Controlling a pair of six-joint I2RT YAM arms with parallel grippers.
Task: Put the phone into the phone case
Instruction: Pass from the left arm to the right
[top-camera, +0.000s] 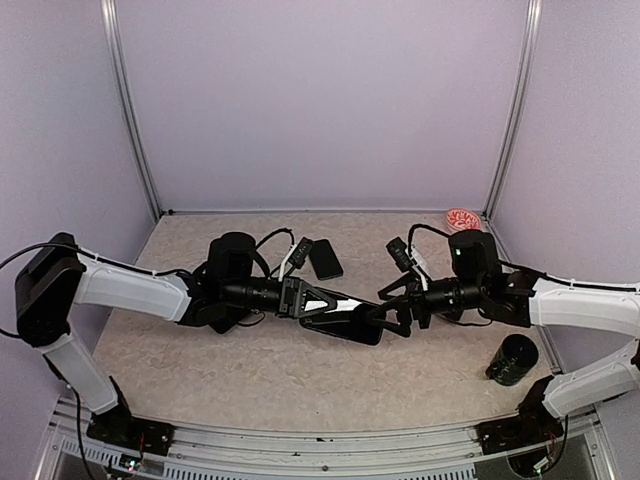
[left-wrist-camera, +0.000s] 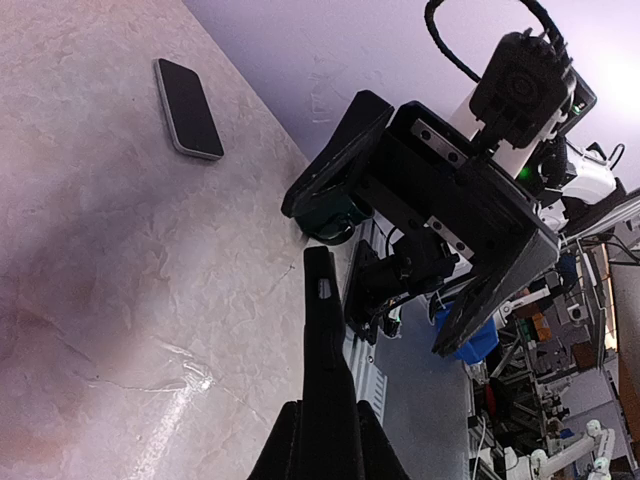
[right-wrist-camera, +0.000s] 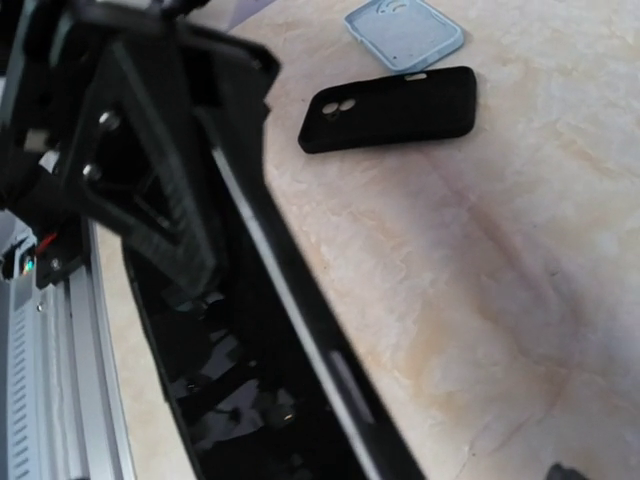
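A black phone (top-camera: 350, 323) with a glossy face and a silver edge hangs above the middle of the table. My left gripper (top-camera: 335, 306) is shut on its left end. The left wrist view shows the phone (left-wrist-camera: 325, 360) edge-on between my left gripper's (left-wrist-camera: 326, 442) fingers. My right gripper (top-camera: 394, 312) stands open at the phone's right end, its fingers spread either side and apart from it. In the right wrist view the phone (right-wrist-camera: 260, 390) fills the lower left. A black phone case (right-wrist-camera: 390, 108) with two round camera holes lies flat on the table (top-camera: 325, 258).
A light blue case (right-wrist-camera: 405, 30) lies just beyond the black one. A dark cylinder (top-camera: 515, 360) stands at the right near my right arm. A red and white round thing (top-camera: 463, 217) sits in the back right corner. Walls close the table's back and sides.
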